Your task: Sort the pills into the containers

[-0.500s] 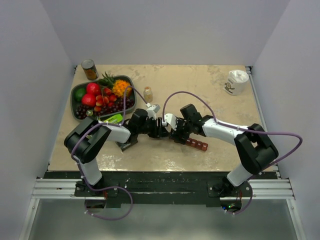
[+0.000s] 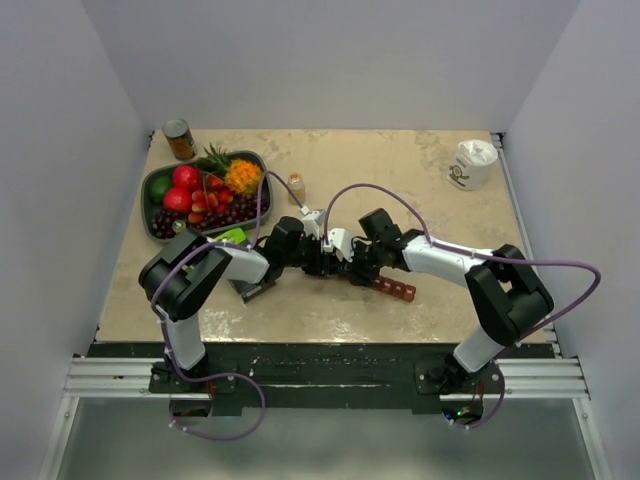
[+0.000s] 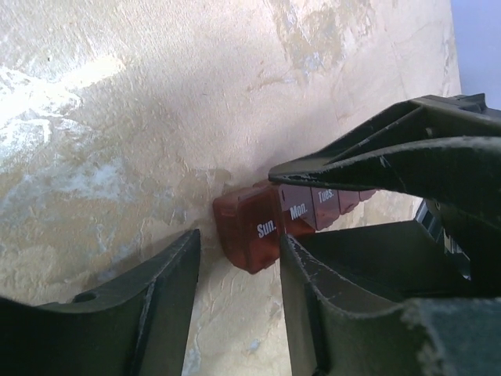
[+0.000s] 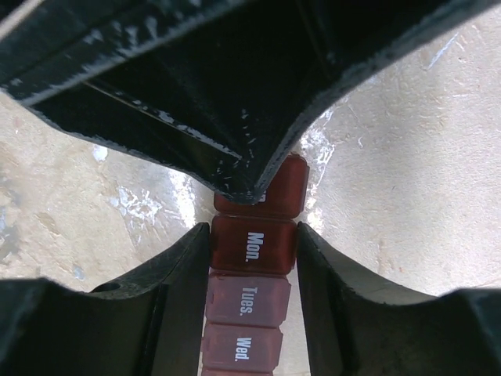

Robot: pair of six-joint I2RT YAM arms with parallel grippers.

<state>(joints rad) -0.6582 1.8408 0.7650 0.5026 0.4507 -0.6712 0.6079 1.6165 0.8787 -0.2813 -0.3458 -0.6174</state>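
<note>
Spread, my left gripper (image 3: 239, 240) has bare table (image 3: 117, 94) open toward upper left and straddles the Sun. end of the containers (image 3: 262, 223), while my right gripper (image 4: 253, 232) pinches the Mon. cell.

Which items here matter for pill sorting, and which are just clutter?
Job: pill organizer strip.
Clutter: fruit tray, can, white cup, green bottle, small amber bottle (contents unclear).

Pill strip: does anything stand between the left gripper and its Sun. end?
Nothing visible does. The left gripper is open, its fingers either side of the Sun. end of the pill strip. The right gripper clamps the Mon. compartment right beside it, so room there looks tight.
</note>
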